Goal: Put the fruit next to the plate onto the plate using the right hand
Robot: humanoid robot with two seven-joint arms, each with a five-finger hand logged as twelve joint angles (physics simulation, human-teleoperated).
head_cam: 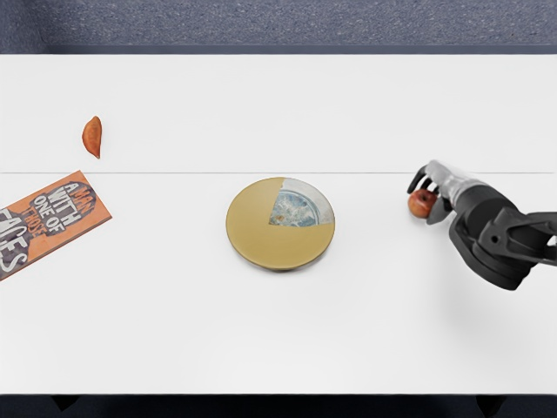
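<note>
A small red apple (421, 203) sits on the white table to the right of the plate. The round mustard-yellow plate (261, 235), with a grey-blue patterned wedge at its upper right, lies at the table's centre with nothing on it. My right hand (430, 193) reaches in from the right edge and its dark fingers (418, 180) curl over the apple's top and right side, touching it. The apple rests on the table surface. No left arm shows.
An orange wedge-shaped piece (92, 136) lies far left near the back. A book with an orange cover and bold lettering (43, 222) lies tilted at the left edge. Beyond the table's back edge is a speckled blue-grey floor.
</note>
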